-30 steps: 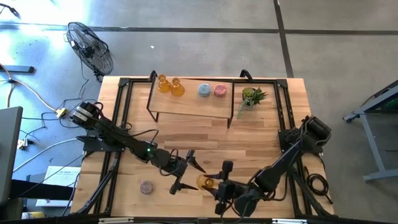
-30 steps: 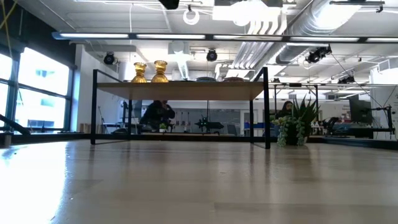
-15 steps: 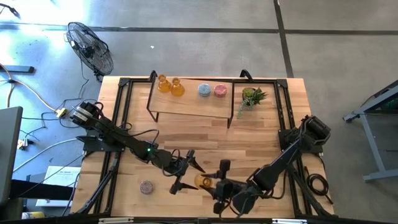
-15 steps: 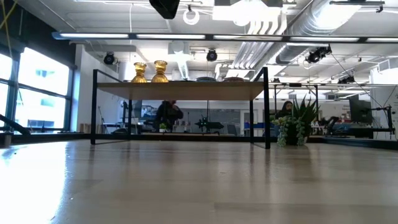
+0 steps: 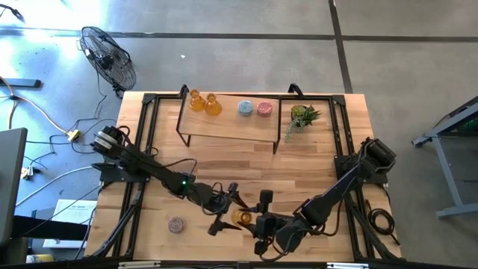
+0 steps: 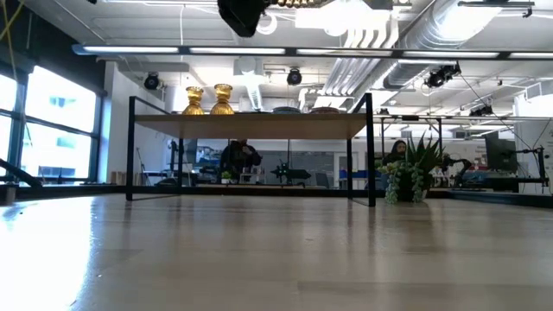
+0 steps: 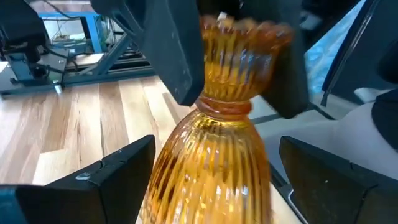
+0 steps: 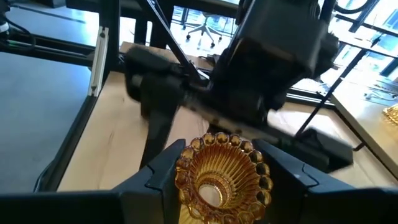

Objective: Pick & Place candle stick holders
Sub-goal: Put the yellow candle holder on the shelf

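While clamped by right gripper (image 5: 258, 222) at neck: ribbed amber-orange glass candle holder (image 5: 243, 217) | left gripper (image 5: 228, 207): wide, flanking body | 2 amber holders (image 5: 204, 102) on shelf (image 5: 224, 123)

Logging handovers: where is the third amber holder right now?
In the high view the amber holder is near the table's front edge at centre, gripped at its neck by the right gripper, with the left gripper open around its body.

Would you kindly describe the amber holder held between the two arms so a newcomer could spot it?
Start at the wooden table and go to its near edge, where both arms meet. The amber holder sits in the right gripper, with the open left gripper around its body. Its two amber twins stand on the raised shelf.
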`<state>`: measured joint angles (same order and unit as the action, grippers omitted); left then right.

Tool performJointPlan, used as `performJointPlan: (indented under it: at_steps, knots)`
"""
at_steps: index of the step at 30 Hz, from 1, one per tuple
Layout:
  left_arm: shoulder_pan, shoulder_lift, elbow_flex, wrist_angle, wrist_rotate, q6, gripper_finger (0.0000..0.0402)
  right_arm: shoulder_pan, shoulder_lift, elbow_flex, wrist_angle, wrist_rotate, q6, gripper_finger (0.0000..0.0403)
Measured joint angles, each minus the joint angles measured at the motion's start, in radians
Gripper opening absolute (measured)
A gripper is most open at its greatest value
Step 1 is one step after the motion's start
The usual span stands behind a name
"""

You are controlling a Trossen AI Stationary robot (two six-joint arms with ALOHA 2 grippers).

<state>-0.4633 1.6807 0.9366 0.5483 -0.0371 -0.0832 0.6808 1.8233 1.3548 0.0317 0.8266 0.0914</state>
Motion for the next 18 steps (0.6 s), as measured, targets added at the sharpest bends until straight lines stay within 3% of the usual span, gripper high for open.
performJointPlan:
  at_steps: [11, 18]
  knots:
    - [0.000, 0.069, 0.118, -0.108, 0.010, 0.052, 0.0333, 0.004, 0.001, 0.000, 0.024, -0.005, -0.021, 0.0154]
    - [0.000, 0.068, 0.134, -0.148, 0.008, 0.083, 0.0268, 0.013, 0.001, 0.000, 0.026, -0.004, -0.023, 0.0154]
